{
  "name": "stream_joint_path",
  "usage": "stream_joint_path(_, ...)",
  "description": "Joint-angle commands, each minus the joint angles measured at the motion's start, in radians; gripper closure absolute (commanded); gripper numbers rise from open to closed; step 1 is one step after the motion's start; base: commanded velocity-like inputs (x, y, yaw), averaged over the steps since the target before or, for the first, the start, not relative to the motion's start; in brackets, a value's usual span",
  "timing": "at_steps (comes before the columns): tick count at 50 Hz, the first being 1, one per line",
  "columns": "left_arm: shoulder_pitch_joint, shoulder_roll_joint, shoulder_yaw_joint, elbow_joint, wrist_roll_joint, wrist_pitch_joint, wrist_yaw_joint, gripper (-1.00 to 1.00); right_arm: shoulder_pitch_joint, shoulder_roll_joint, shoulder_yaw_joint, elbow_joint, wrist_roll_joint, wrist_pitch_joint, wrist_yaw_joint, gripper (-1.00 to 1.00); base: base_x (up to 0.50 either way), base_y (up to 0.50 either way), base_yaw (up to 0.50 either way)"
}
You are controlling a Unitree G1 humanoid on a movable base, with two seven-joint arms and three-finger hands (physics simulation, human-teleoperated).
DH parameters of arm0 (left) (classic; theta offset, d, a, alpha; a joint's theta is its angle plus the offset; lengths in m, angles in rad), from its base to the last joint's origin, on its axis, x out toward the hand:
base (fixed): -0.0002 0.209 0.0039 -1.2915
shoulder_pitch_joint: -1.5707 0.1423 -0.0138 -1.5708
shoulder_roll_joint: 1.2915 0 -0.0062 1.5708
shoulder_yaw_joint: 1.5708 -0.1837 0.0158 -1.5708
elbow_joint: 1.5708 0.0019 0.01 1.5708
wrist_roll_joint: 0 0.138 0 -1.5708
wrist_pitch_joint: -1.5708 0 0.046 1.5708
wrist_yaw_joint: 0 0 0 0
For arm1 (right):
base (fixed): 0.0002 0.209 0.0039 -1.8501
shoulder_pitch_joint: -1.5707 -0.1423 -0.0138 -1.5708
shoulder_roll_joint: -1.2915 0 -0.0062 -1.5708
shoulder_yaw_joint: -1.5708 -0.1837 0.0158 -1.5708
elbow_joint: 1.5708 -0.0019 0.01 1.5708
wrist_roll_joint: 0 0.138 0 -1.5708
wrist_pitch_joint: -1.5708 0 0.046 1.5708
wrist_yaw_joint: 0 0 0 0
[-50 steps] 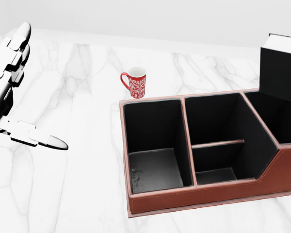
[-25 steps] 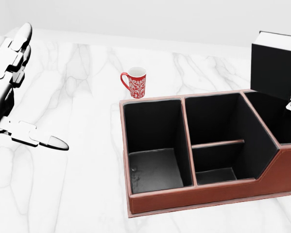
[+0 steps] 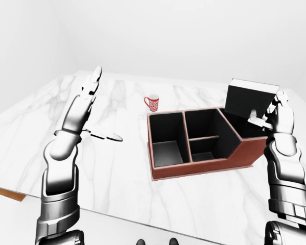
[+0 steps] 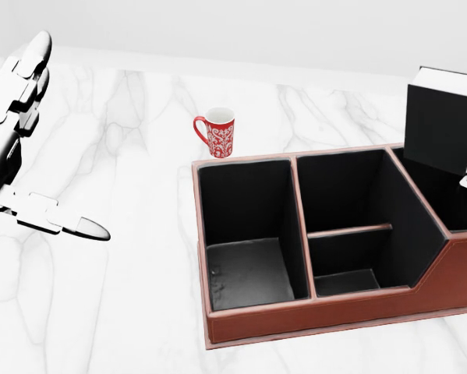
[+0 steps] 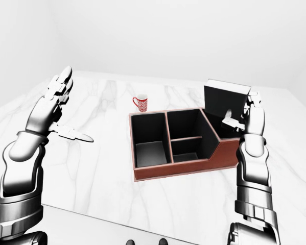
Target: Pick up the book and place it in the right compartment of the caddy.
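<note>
The book (image 5: 225,99) has dropped slightly since a moment ago, gripped by the right robot hand (image 5: 247,120) above the caddy's (image 5: 179,171) right compartment, so lowering comes next; the left robot hand (image 5: 55,109) hangs open.

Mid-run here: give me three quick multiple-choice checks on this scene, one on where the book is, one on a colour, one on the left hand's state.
1. Where is the book?
A. Flat on the table beside the mug
B. Held upright over the right compartment of the caddy
C. Lying in the left compartment

2. What colour is the mug?
A. Plain blue
B. Green
C. Red with a white pattern

3. What state is the left hand in?
A. Open, holding nothing
B. Shut on the mug
C. Shut on the book

Answers: 1 B, the right hand grips it above that end; 2 C, the head view shows this; 3 A, fingers spread above the table.
</note>
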Motion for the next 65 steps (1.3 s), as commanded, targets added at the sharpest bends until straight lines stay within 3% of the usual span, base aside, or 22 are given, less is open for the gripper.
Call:
stream_joint_path(1, -0.005, -0.005, 0.009, -0.016, -0.022, 0.0, 0.005, -1.0, 0.003, -0.009, -0.02, -0.005, 0.032, 0.0, -0.01, 1.0, 0.0, 0.0, 0.0)
stream_joint_path(32, -0.001, -0.008, 0.007, -0.003, -0.023, 0.0, 0.007, -1.0, 0.022, -0.014, -0.027, 0.035, 0.035, 0.0, -0.011, 1.0, 0.0, 0.0, 0.0)
stream_joint_path(65, -0.008, -0.005, 0.006, -0.051, -0.016, 0.0, -0.011, -1.0, -0.052, -0.032, 0.005, 0.158, 0.031, 0.0, -0.019, 1.0, 0.0, 0.0, 0.0)
